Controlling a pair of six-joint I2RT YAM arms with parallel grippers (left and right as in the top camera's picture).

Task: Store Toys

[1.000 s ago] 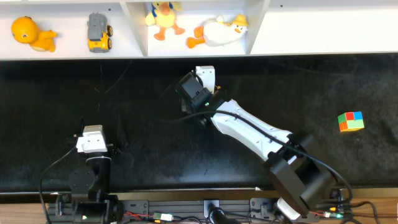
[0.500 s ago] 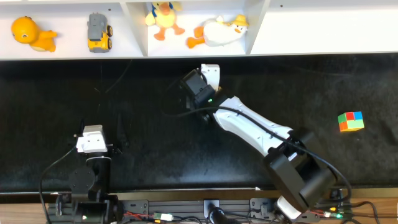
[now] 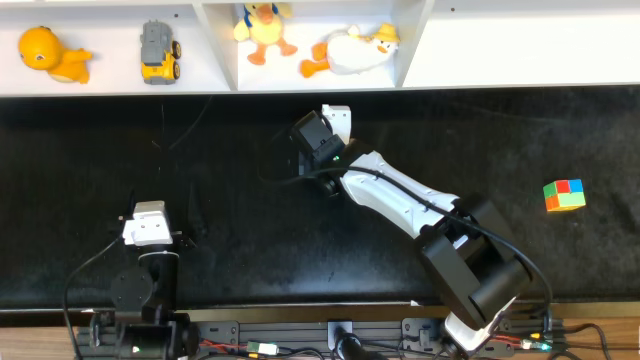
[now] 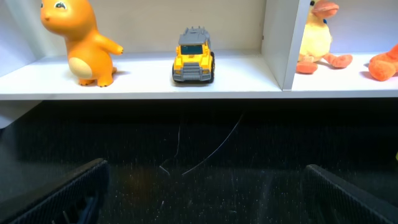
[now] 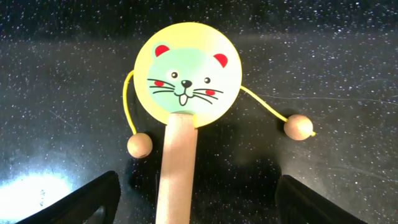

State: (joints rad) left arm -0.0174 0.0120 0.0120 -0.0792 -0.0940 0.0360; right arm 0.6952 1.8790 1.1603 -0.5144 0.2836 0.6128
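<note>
Left hand and right hand both stand apart; right wrist view shows a cat-faced rattle beneath.

The right tool hung with its fingers spread wide, and the wooden handle of the rattle drum ran up between them with room on both sides, though one string bead lay close by the handle. Ahead of the left tool, bare black bench ran to the shelf. There the orange toy and yellow truck stood well apart, and a divider wall closed that bay's side.
</note>
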